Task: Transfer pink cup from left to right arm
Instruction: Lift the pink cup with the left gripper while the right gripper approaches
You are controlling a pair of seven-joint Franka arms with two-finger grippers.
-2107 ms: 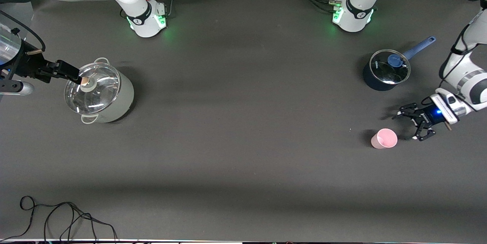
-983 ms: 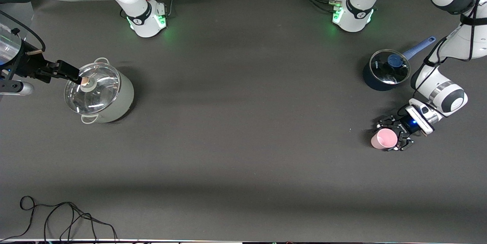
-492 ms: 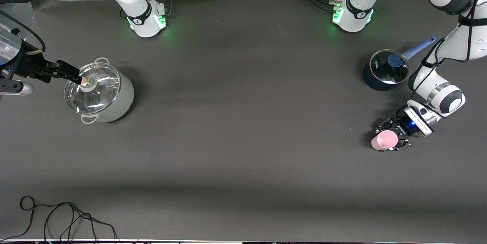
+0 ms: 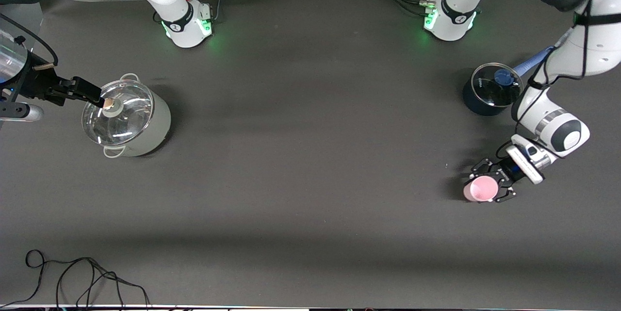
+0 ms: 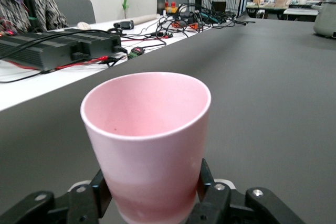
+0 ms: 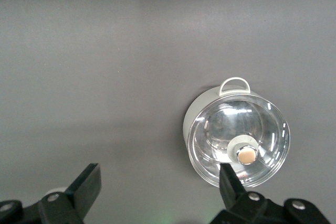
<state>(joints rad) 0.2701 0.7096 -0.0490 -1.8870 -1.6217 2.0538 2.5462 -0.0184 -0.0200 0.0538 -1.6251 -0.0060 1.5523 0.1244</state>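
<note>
A grey lidded pot (image 4: pixel 127 118) stands near the bench's right-arm end, a blue saucepan (image 4: pixel 491 89) near its left-arm end, 1 black cable (image 4: pixel 82 279) at the camera-side edge.

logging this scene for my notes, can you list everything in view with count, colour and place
pink cup: 1, pale pink, upright, gripped by the left tool, toward the left arm's end of the table
saucepan: 1, dark blue, glass lid, blue handle, farther from the front camera than the cup
stockpot: 1, pale grey-green, glass lid, toward the right arm's end
cable: 1, black, loose on the table edge nearest the front camera
left tool: 1, black, shut on the cup
right tool: 1, black, open, over the stockpot, waiting
</note>
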